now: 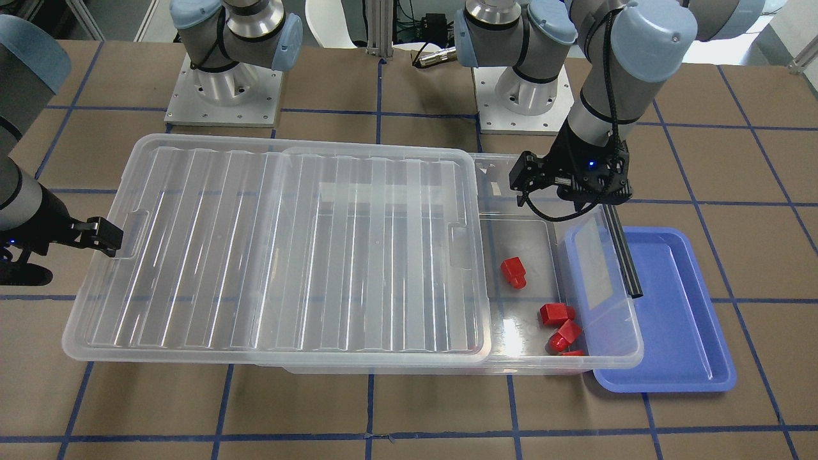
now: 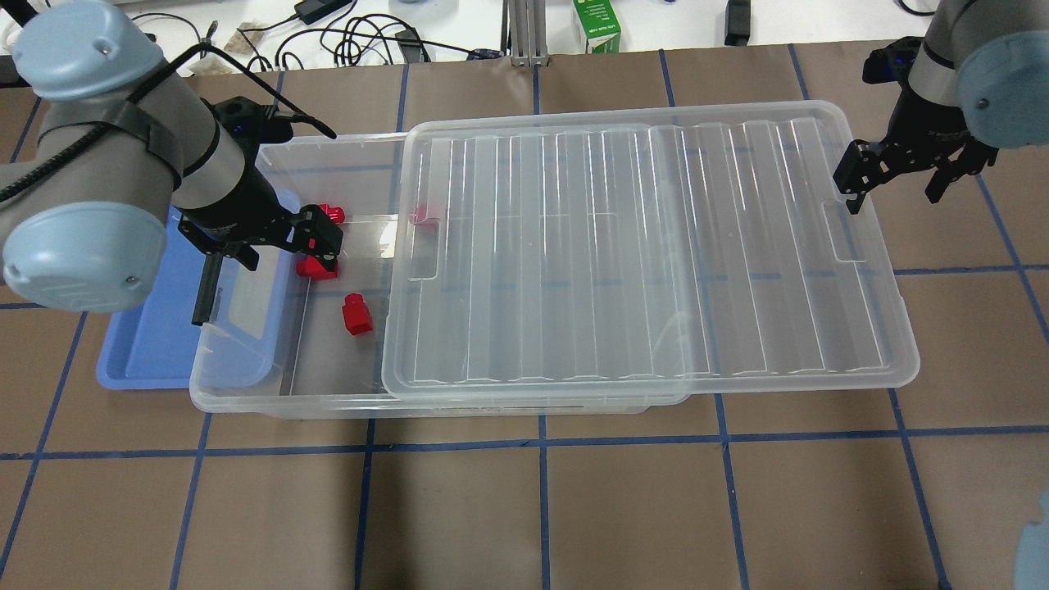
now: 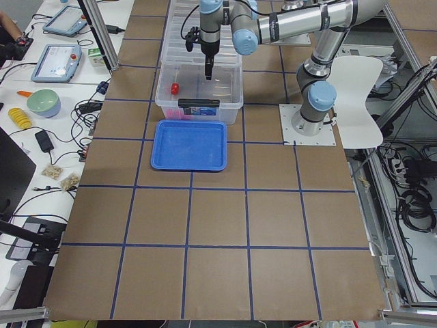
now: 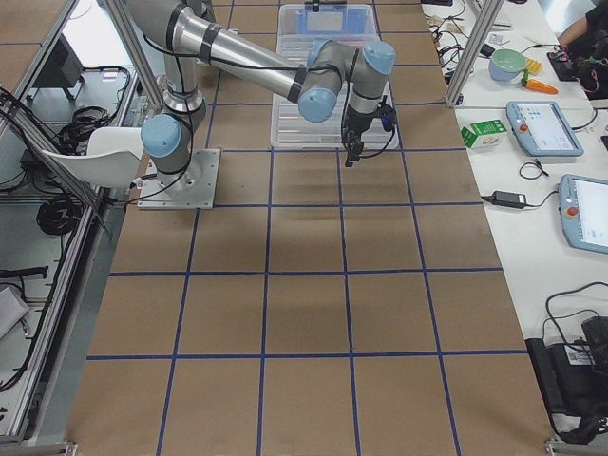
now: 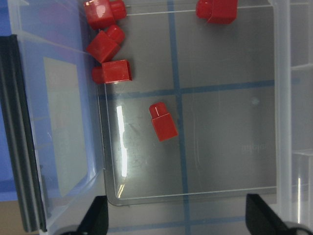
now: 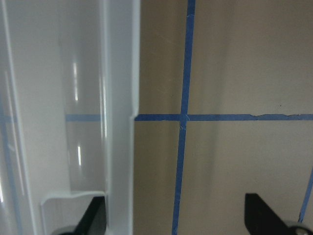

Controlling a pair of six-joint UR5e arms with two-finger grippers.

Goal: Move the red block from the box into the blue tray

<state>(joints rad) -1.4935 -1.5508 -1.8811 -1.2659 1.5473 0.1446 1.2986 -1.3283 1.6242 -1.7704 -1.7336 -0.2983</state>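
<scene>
The left gripper [image 5: 178, 221] hangs over the open end of the box [image 2: 279, 403]. Its fingers are spread wide and hold nothing. Right below it, the red block [image 5: 163, 123] lies on its side on the box floor. It is alone, with bare floor all round it.

The block looks small, hard and light, and its smooth plastic may slip. The best place to pinch is likely the two flat sides of the fat part, not the thin stub.

A bit further on, three other blocks [image 5: 108, 46] huddle by the end wall, touching each other. A fifth block [image 5: 217, 10] is cut off at the top of the wrist view.

Past that wall and its black strip [image 5: 20, 147], the blue tray [image 2: 143, 348] sits just beside the box, with no block in it.

Far along, the lid [image 2: 656, 246] covers the rest of the box and blurs what lies under it. Over its far edge the right gripper [image 2: 899, 176] is spread wide too, gripping nothing.
</scene>
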